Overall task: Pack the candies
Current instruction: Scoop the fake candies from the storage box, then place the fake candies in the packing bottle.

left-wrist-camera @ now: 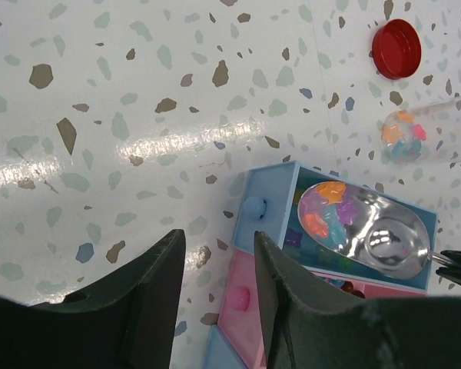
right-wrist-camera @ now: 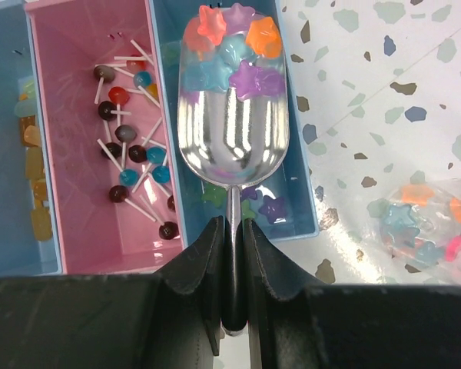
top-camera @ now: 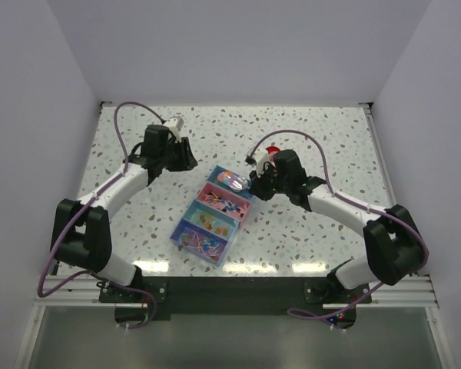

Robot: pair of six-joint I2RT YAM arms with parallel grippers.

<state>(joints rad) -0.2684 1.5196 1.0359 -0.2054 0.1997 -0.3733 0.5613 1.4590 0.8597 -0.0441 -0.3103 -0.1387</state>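
Observation:
A compartment tray lies slantwise between the arms. My right gripper is shut on the thin handle of a metal scoop. The scoop hangs over the tray's end blue compartment and carries several star-shaped candies in orange, blue and purple at its tip. A few more stars lie in that compartment under the scoop. My left gripper stands open over the bare table, to the left of the tray's far end, with nothing between its fingers. The left wrist view shows the loaded scoop from the other side.
The pink compartment holds several lollipops, and the blue one beyond it holds yellow gummies. A clear container of more stars lies on the terrazzo table right of the tray. A round red lid sits past it.

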